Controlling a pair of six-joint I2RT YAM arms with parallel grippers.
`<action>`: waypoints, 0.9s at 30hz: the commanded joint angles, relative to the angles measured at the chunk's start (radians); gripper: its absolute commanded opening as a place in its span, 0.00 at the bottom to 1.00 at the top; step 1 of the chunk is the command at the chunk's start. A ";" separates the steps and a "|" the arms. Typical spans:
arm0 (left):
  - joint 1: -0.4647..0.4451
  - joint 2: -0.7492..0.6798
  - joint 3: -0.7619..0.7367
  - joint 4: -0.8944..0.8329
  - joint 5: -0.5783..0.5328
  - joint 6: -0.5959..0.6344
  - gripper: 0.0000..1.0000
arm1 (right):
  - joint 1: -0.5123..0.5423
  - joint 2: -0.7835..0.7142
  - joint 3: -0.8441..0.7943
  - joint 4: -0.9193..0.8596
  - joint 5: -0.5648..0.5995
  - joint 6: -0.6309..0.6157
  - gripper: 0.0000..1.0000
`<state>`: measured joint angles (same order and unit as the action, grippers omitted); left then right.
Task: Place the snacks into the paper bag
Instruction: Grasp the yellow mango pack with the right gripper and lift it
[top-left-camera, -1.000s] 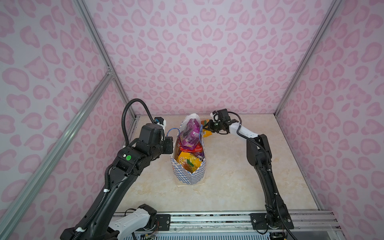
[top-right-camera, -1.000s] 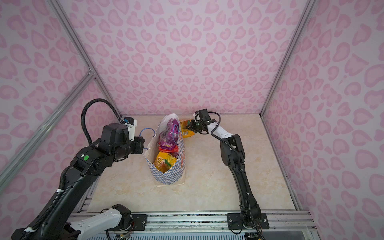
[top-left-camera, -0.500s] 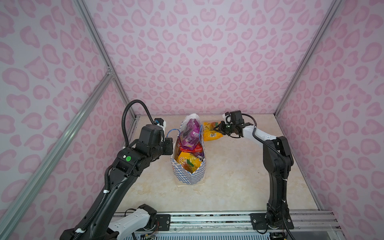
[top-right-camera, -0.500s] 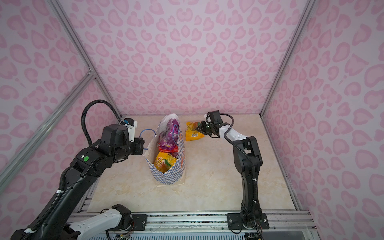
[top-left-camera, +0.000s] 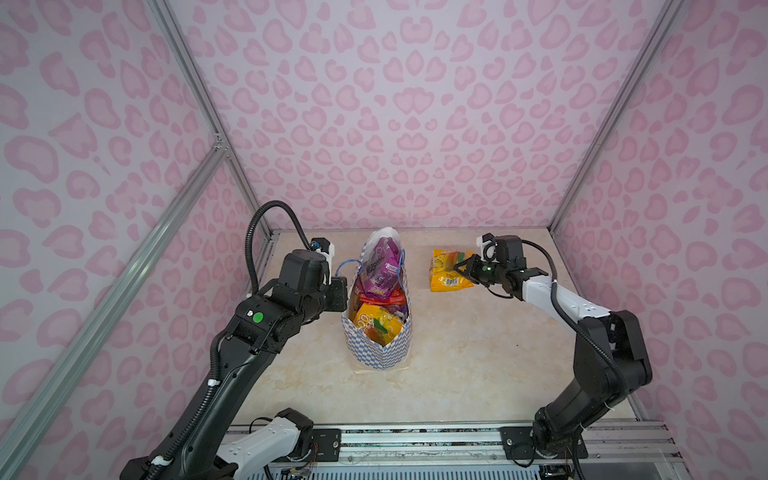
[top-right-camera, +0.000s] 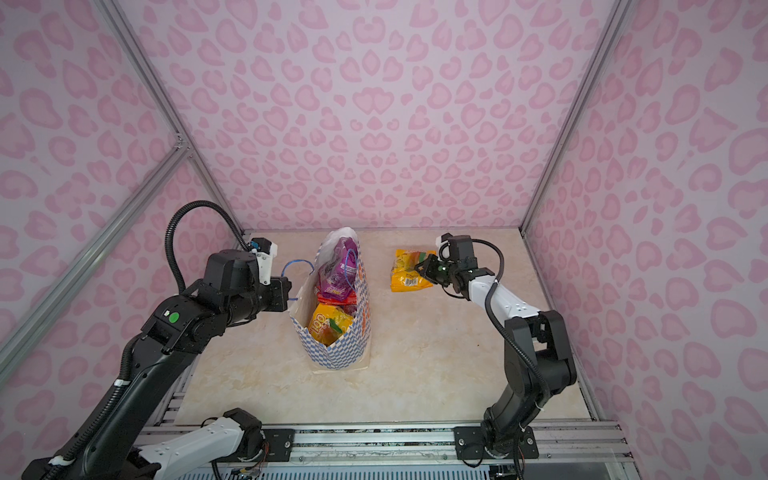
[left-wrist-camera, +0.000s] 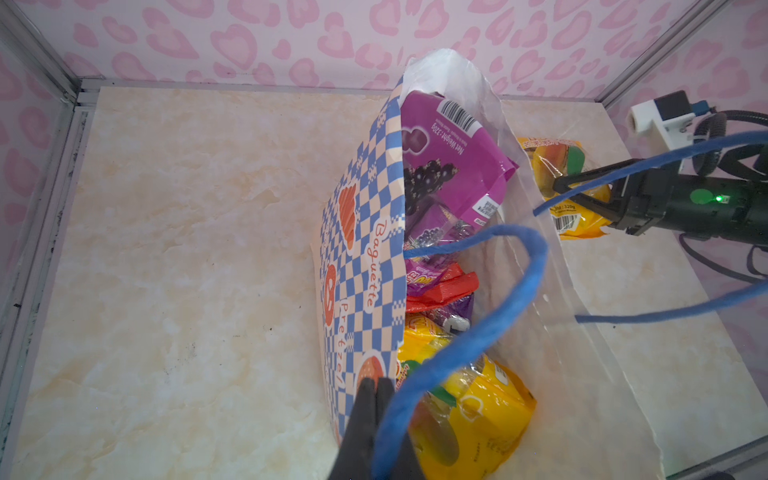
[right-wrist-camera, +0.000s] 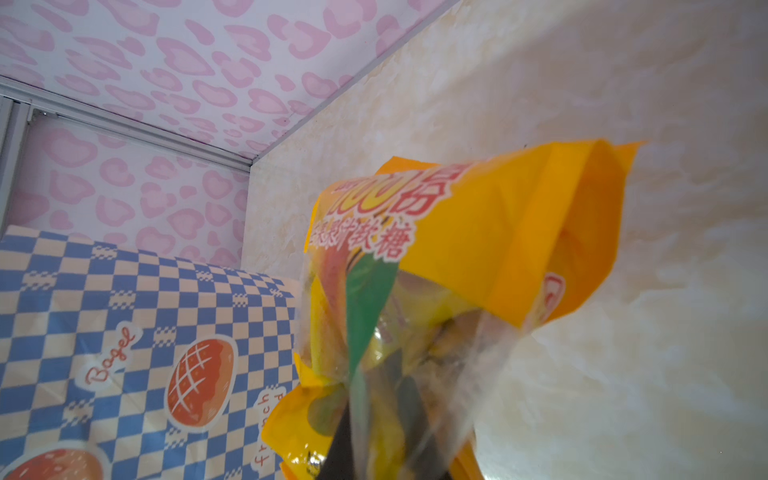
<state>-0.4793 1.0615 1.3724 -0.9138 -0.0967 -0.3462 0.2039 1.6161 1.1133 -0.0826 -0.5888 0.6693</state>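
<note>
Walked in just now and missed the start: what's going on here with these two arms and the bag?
The left hand is shut on a blue cord handle of the paper bag, which stands on the table. The bag already holds a purple packet, a red packet and a yellow pouch. The right hand is shut on one more yellow packet, to the right of the bag in both top views and not yet inside it.
</note>
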 joint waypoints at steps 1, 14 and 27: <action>0.001 -0.003 0.001 0.027 0.027 0.005 0.03 | -0.008 -0.084 -0.040 0.037 0.013 -0.035 0.00; 0.001 0.008 -0.010 0.051 0.039 0.008 0.03 | -0.017 -0.333 -0.171 -0.080 0.055 -0.074 0.00; 0.001 -0.031 -0.016 0.044 0.046 0.009 0.03 | 0.164 -0.518 0.107 -0.314 0.232 -0.157 0.00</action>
<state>-0.4793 1.0367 1.3590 -0.8841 -0.0521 -0.3462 0.3279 1.1126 1.1572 -0.4038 -0.4179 0.5560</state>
